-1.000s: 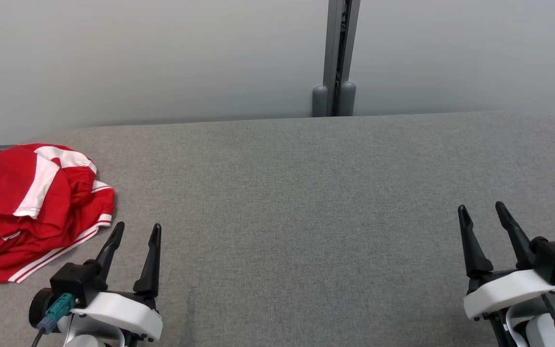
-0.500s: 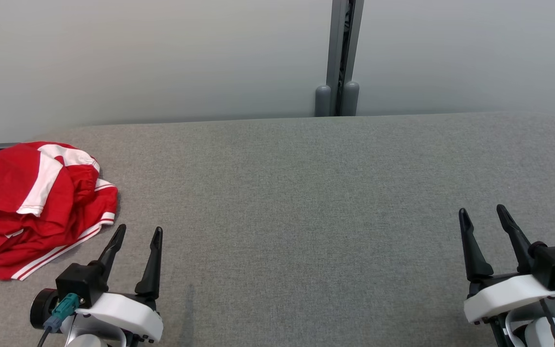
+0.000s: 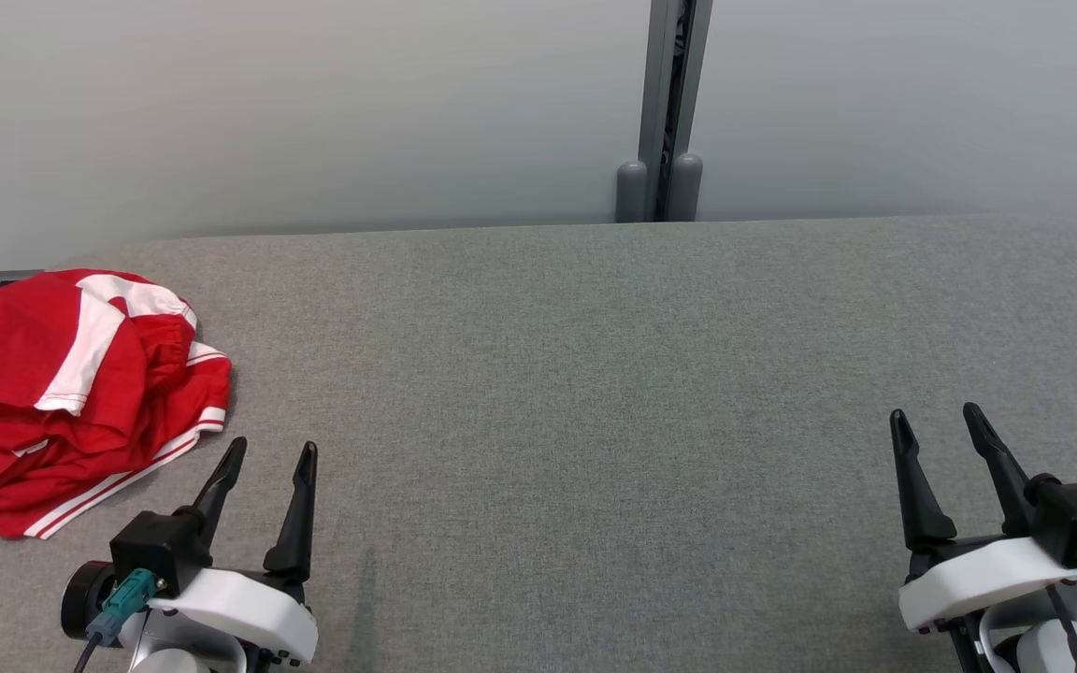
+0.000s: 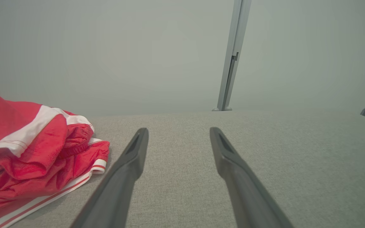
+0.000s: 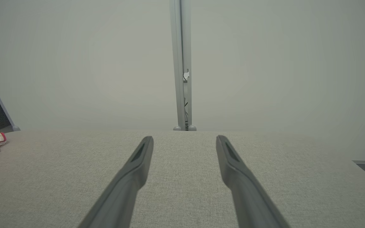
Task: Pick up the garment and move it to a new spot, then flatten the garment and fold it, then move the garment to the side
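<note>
1. My left tool (image 3: 272, 447) is released, its two dark fingers spread with nothing between them; it hangs low over the grey worktop (image 3: 557, 374), fingers pointing away from me.
2. The garment (image 3: 62, 393), red with white stripes, lies crumpled in a heap just to this tool's left and a little ahead of its fingertips; near, not touching; I judge this tool sits here because it is the closer one for the pick-up.
3. My right tool (image 3: 934, 413) is likewise released and empty; the garment is well apart from it, far off to its left; the bare worktop between my tools looks the likely new spot.
4. Nothing is lifted yet; the first step is not begun; next I would swing the left tool leftward onto a raised fold, since loose cloth may slip or come up bunched.
</note>
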Available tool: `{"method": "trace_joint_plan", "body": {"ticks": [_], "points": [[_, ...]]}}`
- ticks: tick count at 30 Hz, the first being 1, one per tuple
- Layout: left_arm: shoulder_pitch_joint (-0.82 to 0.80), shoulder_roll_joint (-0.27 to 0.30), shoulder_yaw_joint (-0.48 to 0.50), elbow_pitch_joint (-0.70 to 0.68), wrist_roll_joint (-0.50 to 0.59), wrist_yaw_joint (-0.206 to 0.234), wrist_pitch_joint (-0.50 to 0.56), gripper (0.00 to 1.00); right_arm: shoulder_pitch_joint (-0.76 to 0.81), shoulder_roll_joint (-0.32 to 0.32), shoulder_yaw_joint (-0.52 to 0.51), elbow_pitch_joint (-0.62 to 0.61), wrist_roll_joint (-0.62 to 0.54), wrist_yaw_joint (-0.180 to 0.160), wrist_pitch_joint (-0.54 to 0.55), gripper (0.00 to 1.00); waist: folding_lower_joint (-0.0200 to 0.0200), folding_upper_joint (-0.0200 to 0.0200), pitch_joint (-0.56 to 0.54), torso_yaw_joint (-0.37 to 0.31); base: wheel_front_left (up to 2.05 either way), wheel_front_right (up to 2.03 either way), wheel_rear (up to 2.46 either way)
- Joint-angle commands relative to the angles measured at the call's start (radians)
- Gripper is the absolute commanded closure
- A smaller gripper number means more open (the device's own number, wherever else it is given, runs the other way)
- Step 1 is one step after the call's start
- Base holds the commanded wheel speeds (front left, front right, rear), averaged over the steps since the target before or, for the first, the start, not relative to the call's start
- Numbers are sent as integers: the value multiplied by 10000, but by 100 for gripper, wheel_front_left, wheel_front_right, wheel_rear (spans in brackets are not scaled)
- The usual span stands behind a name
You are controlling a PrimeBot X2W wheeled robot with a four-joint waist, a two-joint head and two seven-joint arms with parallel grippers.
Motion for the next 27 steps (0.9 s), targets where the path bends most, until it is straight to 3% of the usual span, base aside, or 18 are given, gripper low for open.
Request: {"method": "trace_joint_plan", "body": {"ticks": [1, 15, 27], "points": [[-163, 47, 11, 17, -44, -15, -32, 0, 8, -33, -15, -7, 64, 22, -59, 0, -1, 0, 5, -3, 0, 0, 0], [-295, 16, 8, 137, -184, -15, -32, 0, 49, 35, -153, -54, 12, 22, -58, 0, -1, 0, -27, 239, 0, 0, 0], [-528, -56, 434, 215, -185, -3, -30, 0, -17, 102, 137, -214, 71, 22, -39, 0, -1, 0, -1, 1736, 0, 0, 0]]}}
